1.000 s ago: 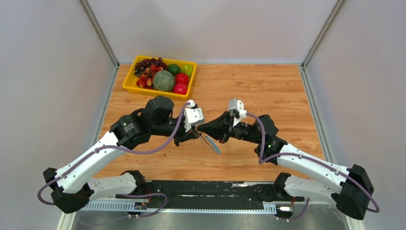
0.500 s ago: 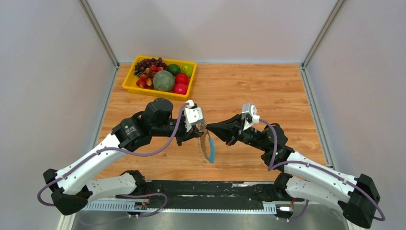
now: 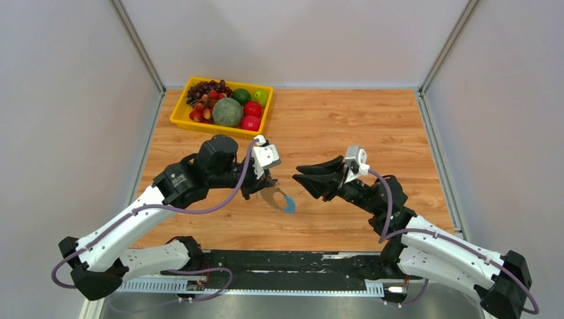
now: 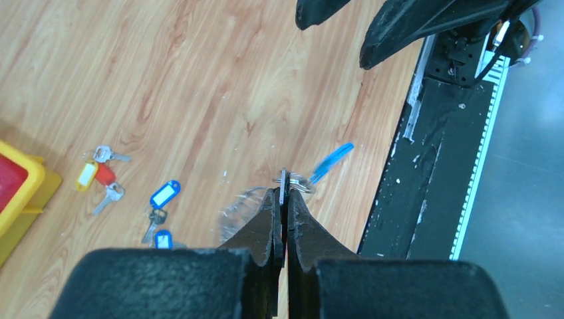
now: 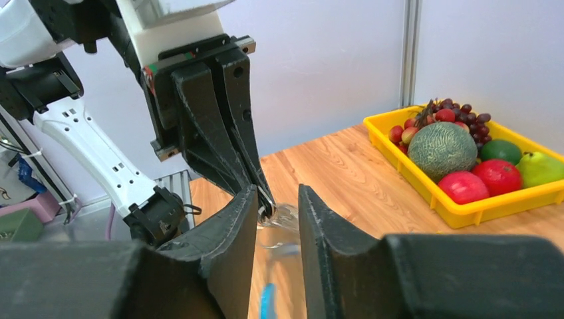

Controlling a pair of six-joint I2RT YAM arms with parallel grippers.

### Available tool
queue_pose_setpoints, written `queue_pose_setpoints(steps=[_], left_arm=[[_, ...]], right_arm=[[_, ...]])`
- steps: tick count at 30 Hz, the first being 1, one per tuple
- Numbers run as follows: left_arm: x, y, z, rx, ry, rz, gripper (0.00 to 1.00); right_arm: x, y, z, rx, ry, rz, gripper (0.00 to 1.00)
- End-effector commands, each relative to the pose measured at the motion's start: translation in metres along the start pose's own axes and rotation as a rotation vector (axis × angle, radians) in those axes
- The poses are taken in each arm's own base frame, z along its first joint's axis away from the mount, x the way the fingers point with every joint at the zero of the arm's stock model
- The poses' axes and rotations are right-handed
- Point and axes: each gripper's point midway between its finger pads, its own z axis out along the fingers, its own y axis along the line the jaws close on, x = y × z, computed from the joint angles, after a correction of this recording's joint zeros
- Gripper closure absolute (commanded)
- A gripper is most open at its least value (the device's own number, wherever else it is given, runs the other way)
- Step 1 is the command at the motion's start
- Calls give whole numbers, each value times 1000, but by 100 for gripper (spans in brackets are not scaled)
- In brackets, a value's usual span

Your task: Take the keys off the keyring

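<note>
My left gripper [image 3: 269, 189] is shut on the keyring [image 4: 293, 182], a small metal ring pinched at its fingertips and held above the table. Blurred silvery keys [image 4: 238, 209] and a blue tag [image 4: 330, 161] hang from the ring and swing. In the top view the blue tag [image 3: 290, 204] hangs below the left fingertips. My right gripper [image 3: 300, 175] is open and empty, a short way right of the ring and apart from it. In the right wrist view its jaws [image 5: 276, 199] frame the ring [image 5: 279, 216] and the left fingers [image 5: 226, 126].
Loose keys lie on the wood under the left arm: a pair with yellow and red tags [image 4: 97, 174] and two with blue tags [image 4: 164, 195]. A yellow fruit tray [image 3: 178, 119] stands at the back left. The black base rail [image 4: 439, 166] runs along the near edge.
My right gripper has pulled back to the right, away from the left fingertips, and opened. The ring stays in the left gripper and its blue tag has swung.
</note>
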Motion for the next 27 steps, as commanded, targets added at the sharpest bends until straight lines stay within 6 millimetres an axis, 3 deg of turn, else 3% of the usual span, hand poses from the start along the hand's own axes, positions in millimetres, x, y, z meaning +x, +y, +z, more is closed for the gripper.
queue_pose_setpoints(steps=[1,11,21,27], left_arm=[[-34,-2,-25,5,-58,74,100],[-42,-31,-40,164,-71,138,100],[-48,-39,-42,222,-68,156,100],[-49,-39,-43,223,-69,162,100]], right_arm=[[-15,6,-2,-30,-14,-76,66],[2,21,0,-157,117,-176,62],[8,26,15,-227,165,-197,64],[18,40,23,-337,193,-174,64]])
